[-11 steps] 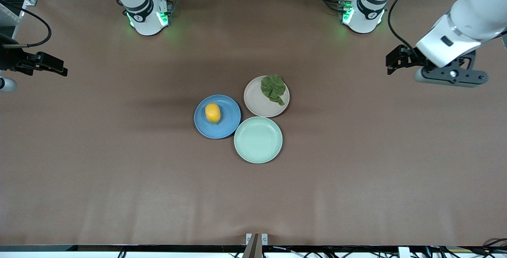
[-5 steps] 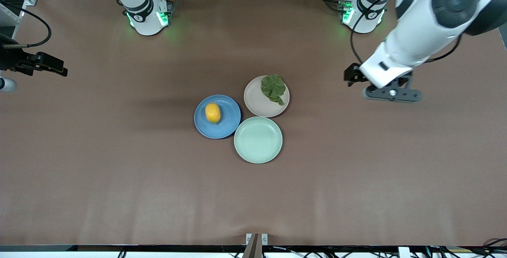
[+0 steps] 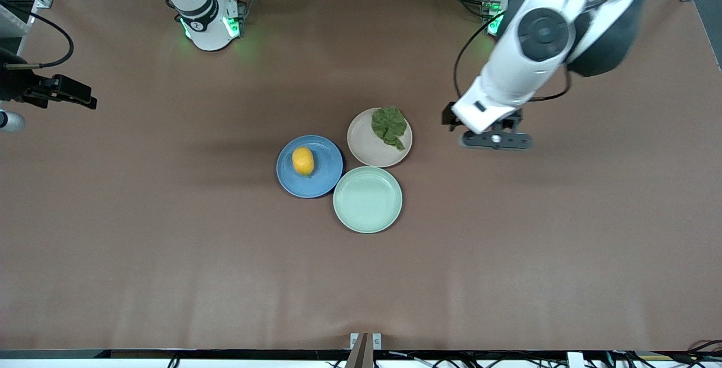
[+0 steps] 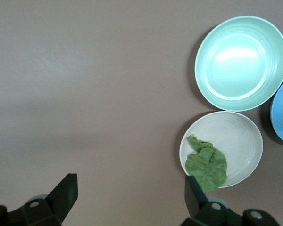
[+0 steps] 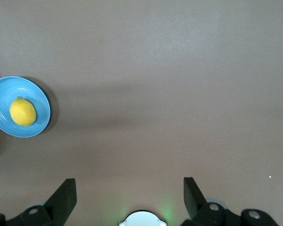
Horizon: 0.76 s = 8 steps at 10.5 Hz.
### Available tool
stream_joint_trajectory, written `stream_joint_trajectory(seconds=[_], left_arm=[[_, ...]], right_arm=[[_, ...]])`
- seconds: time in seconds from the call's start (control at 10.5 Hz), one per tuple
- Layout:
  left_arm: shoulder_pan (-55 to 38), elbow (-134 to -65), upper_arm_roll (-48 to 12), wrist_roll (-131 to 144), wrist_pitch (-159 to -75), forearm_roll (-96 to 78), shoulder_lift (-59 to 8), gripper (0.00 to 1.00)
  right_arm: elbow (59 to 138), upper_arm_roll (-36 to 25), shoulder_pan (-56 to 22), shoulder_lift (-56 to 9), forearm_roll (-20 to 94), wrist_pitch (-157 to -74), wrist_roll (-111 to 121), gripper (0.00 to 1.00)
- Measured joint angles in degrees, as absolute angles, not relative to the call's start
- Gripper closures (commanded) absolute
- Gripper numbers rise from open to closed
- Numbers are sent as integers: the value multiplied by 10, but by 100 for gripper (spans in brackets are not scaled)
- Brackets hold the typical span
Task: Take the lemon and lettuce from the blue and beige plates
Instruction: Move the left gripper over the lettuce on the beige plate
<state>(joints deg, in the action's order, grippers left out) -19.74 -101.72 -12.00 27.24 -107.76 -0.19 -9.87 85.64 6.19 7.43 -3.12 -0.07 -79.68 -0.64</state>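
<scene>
The lettuce [image 3: 389, 126], limp and light on the beige plate [image 3: 366, 145] at frame centre, wants pinching at its bunched folds. The lemon [image 3: 303, 161] on the blue plate [image 3: 321, 182] looks firm and smooth, best gripped across its middle. The left gripper [image 3: 489, 138] over bare table beside the beige plate and the waiting right gripper [image 3: 59, 92] at the frame's left edge both stand wide open, holding nothing.

The tabletop [image 3: 169, 244] is plain brown. The lemon [image 3: 303, 161] is yellow-orange and sits on a blue plate [image 3: 324, 179]. The lettuce [image 3: 389, 125] is dark green, on a pale beige plate [image 3: 366, 145]. A third plate [image 3: 368, 200] is light mint green. Both arms are white with black fingers [image 4: 66, 193].
</scene>
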Motion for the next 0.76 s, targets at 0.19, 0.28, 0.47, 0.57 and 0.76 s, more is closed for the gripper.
stream_joint_trajectory(seconds=[0.19, 0.28, 0.47, 0.57, 0.76], left_arm=[[-234, -1027, -120, 312, -1111, -2, -129, 0], [-253, -1028, -121, 332, -1126, -2, -148, 0], [-287, -1028, -120, 356, -1149, -2, -186, 0], [-300, -1028, -120, 364, -1161, -2, -202, 0], [-323, -1023, -120, 397, -1193, -2, -240, 0]], right_arm=[[857, 65, 72, -37, 0, -796, -6, 0], [857, 66, 69, -42, 0, -796, -5, 0], [857, 67, 55, -55, 1, -800, -5, 0], [857, 67, 45, -64, 1, -810, -5, 0], [858, 68, 26, -90, 11, -836, -7, 0]])
